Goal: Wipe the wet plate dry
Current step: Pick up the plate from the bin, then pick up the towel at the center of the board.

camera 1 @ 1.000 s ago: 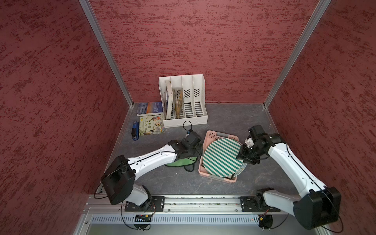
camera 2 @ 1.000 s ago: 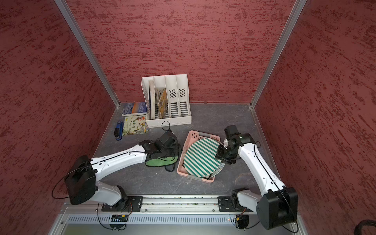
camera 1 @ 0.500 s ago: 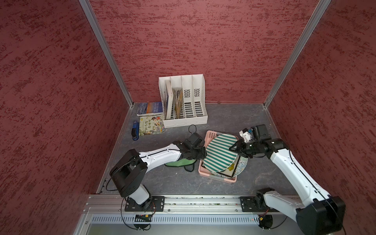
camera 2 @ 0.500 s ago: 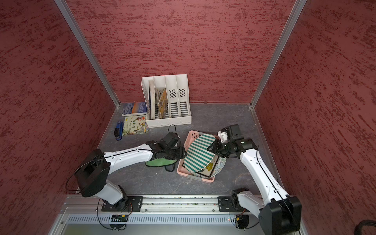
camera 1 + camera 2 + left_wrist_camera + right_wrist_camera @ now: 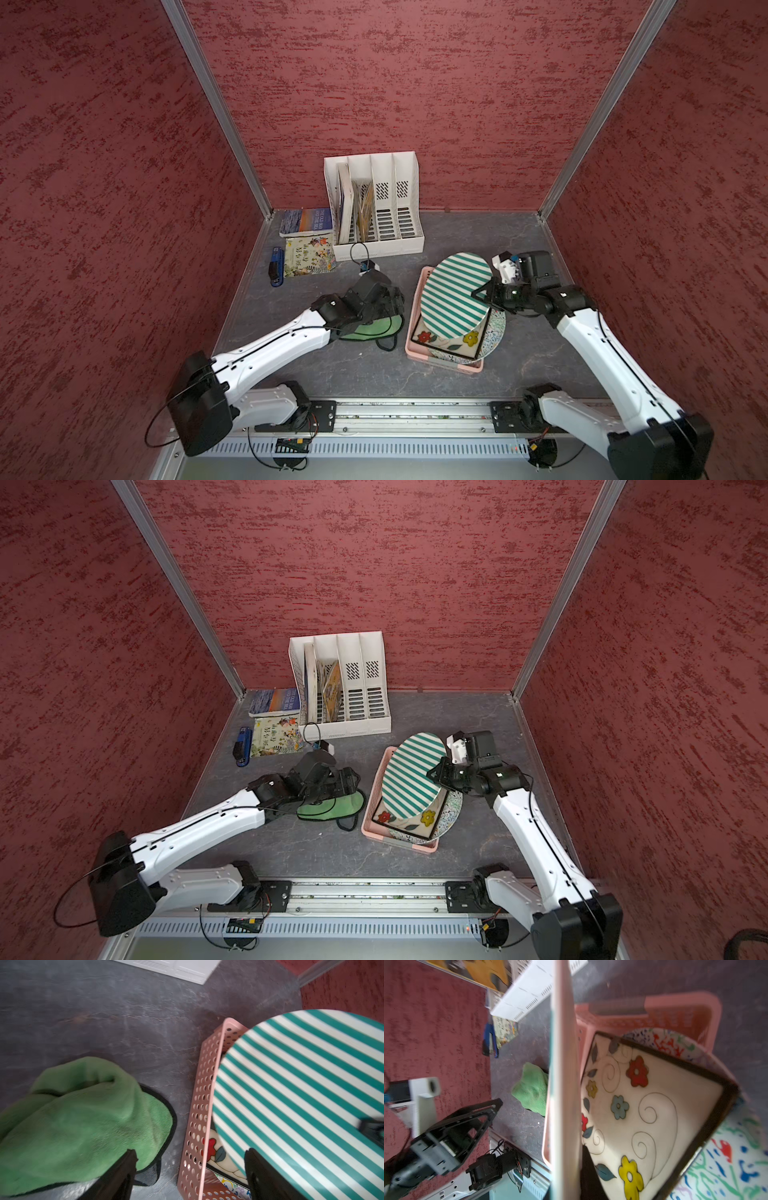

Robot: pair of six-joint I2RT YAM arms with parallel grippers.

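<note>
Since a second ago, the striped plate has tipped up steeper out of the pink basket, and your right gripper now comes at it from the side.

Starting at your left, your left arm reaches low across the grey table. Your left gripper points down, jaws spread wide with nothing between them. One finger overlaps the rumpled green cloth lying beneath it. The basket's perforated wall sits just past the other finger.

Behind this gripper are a white file organizer, two books and a blue stapler.

The plate, round with teal and white stripes, leans over a flowered square plate and a speckled round plate in the basket. Your right gripper is clamped on the plate's rim.
</note>
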